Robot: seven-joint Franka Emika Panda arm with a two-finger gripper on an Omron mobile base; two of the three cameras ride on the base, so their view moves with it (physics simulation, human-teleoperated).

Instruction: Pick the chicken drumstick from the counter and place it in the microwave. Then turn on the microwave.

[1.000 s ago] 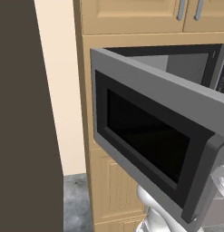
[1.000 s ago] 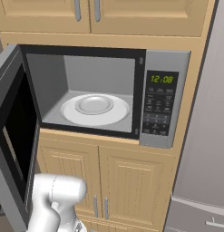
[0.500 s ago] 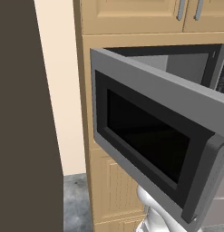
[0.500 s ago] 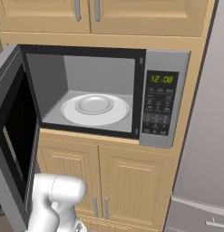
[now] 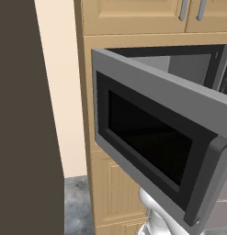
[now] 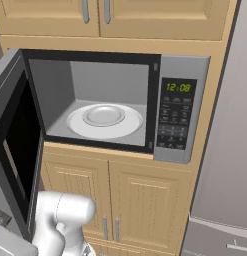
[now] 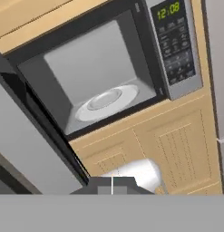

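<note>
The microwave [image 6: 182, 80] is built into light wooden cabinetry, and its door [image 6: 15, 145] is swung wide open to the left. Inside, the white round turntable [image 6: 105, 120] holds a small round plate. From the left base view the open door [image 5: 156, 151] juts out toward me and hides most of the cavity. In the hand view I look down into the cavity at the turntable [image 7: 109, 102] and the keypad [image 7: 177, 45]. My gripper [image 7: 112, 186] is low in front of the lower cabinets, fingertips pressed together with nothing between them. The chicken drumstick and the counter are out of view.
Wooden cupboard doors [image 6: 140, 205] sit below the microwave and more [image 6: 95, 15] above it. A tall grey fridge [image 6: 230, 150] stands on the right. A dark panel [image 5: 23, 114] fills the left. My white arm [image 6: 62, 220] rises below the open door.
</note>
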